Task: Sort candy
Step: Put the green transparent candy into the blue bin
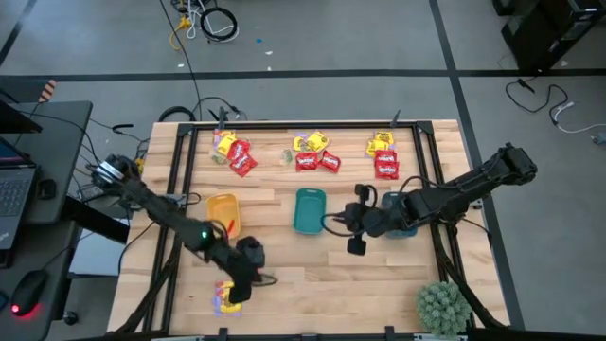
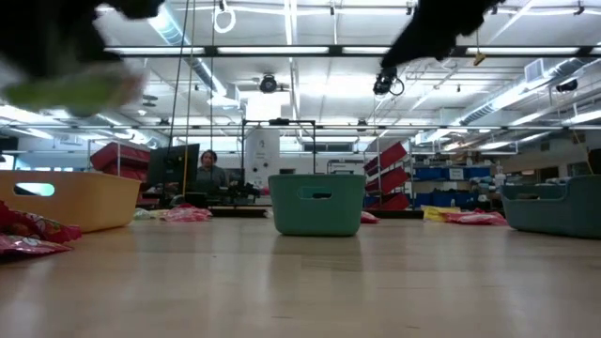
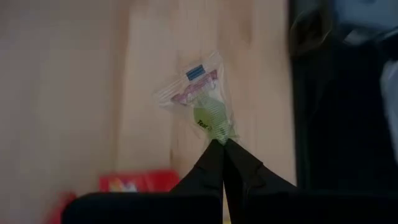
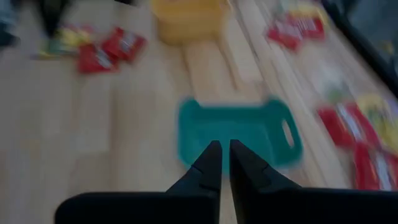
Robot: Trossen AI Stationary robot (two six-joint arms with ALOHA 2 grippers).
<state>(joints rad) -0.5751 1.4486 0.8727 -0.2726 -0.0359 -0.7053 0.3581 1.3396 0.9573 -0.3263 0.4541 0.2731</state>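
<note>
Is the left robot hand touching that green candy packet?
Touching. In the left wrist view the left gripper has its fingertips pinched shut on the bottom edge of the green candy packet, with no gap between them.

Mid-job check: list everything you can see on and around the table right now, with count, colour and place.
Candy packets: three far-edge clusters, red and yellow: left, middle, right; a few more near the left front edge.
Green packets: one, clear wrapper with green contents, pinched at its end by the left hand; at least one more by the far-edge clusters.
Yellow-orange tray: one, left of centre.
Teal tray: one, centre.
Darker teal tray: one, right, partly under the right arm.
Spiky green plant: one, front right corner.
Person: one, seated far behind the table.
Left hand: shut on a green packet, front left.
Right hand: shut, empty, right of the teal tray.
</note>
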